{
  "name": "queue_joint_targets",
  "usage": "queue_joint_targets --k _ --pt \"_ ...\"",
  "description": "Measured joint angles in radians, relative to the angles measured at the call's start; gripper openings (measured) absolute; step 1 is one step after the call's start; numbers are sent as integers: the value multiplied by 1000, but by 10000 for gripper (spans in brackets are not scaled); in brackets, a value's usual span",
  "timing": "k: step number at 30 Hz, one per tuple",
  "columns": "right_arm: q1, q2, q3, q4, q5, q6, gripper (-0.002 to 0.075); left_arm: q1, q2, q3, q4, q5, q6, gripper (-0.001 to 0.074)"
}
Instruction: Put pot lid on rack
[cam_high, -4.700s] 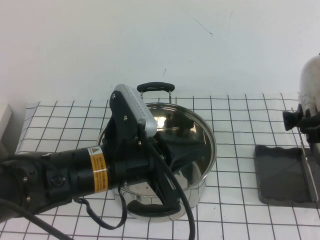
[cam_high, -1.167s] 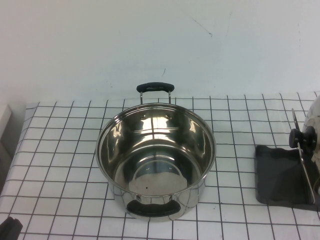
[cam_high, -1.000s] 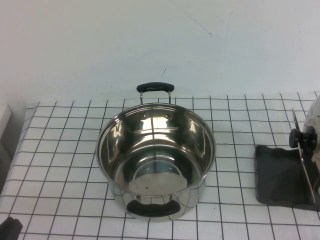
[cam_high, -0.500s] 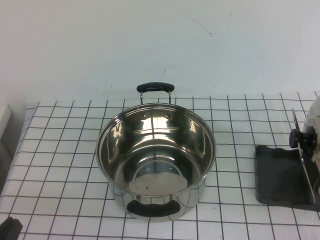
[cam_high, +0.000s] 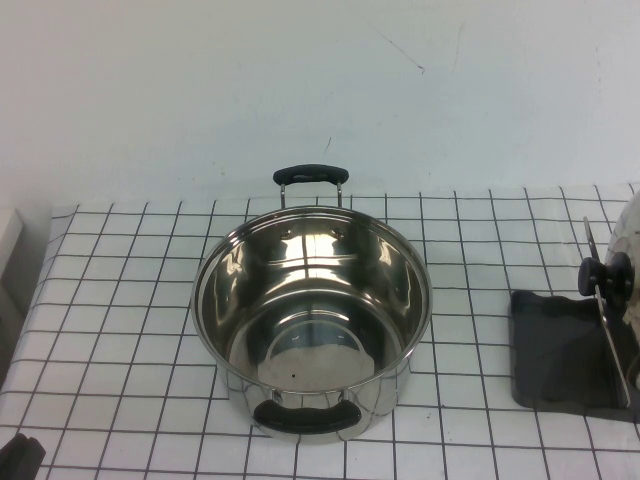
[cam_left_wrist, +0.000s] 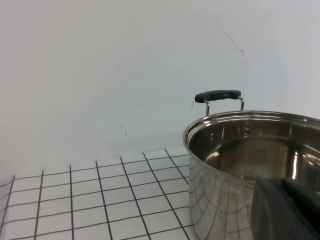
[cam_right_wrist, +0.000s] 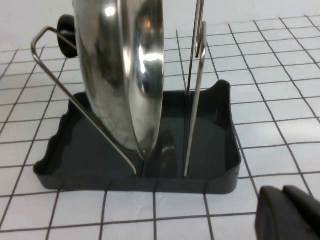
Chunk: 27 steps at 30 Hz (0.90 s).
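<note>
Shiny domed steel pot lid w/ black knob (cam_right_wrist: 125, 75) stands on edge in the dark grey wavy-rimmed rack tray (cam_right_wrist: 220, 150), between its wire rods, at the table's right edge. Unchanged over the last sec. Vs several secs ago: left arm no longer over the deep steel pot w/ two black handles (cam_high: 312, 320); left gripper (cam_left_wrist: 285, 210) now pulled back near-left of pot, jaws closed, empty. Right gripper (cam_right_wrist: 287, 212) just in front of rack, closed, holding nothing.
</note>
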Motion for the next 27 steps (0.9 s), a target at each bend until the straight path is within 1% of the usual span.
queue_joint_targets --k 5,27 --pt "0 0 0 0 0 37 -2 0 0 0 0 0 0 -2" --pt "0 0 0 0 0 44 -2 0 0 0 0 0 0 -2"
